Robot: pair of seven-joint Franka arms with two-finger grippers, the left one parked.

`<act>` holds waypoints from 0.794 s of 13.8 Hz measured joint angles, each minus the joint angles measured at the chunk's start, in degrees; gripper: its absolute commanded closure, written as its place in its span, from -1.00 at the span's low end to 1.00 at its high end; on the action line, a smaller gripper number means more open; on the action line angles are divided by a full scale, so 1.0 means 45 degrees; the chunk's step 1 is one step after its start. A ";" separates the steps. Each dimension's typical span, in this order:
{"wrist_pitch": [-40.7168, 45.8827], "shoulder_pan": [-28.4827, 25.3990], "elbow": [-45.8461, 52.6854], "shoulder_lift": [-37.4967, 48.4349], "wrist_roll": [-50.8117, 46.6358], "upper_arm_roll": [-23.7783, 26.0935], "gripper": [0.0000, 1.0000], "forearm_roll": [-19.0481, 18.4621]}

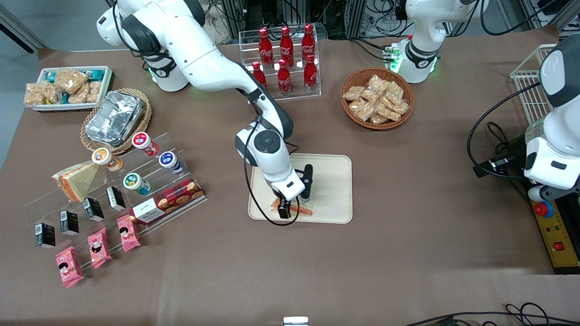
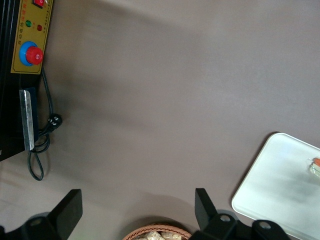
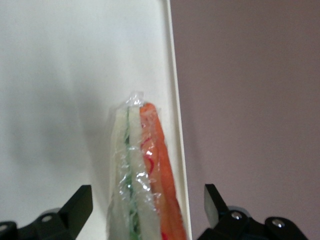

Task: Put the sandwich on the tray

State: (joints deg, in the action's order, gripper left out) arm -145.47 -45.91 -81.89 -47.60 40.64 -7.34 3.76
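Because the sandwich [image 3: 142,175] already lies inside the tray [image 1: 333,181], close along the rim nearest the front camera, I judge the placing all but done. My claw [image 1: 295,204] hangs just over it with its fingers [image 3: 75,207] spread apart, one on each side of the wedge and neither one touching the wrap, so nothing is gripped. The wedge rests on its side, filling layers showing. Its long axis runs along that rim, the tapered tip pointing away from my wrist.

sandwich [image 1: 302,209] on tray [image 1: 333,181], by its front-camera rim | gripper [image 1: 294,206] over sandwich
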 measured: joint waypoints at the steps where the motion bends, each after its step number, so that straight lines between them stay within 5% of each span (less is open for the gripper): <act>1: 0.0203 -0.0003 0.0041 0.0161 -0.0016 -0.0001 -0.98 0.0266; 5: 0.3674 0.0296 0.0293 0.2049 -0.0164 -0.0174 -0.98 0.0876; 11: 0.9729 0.2800 0.0303 0.5369 -0.1062 -0.0558 -0.98 0.1212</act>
State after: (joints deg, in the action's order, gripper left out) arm -101.69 -33.31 -80.53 -23.44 35.86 -9.85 9.22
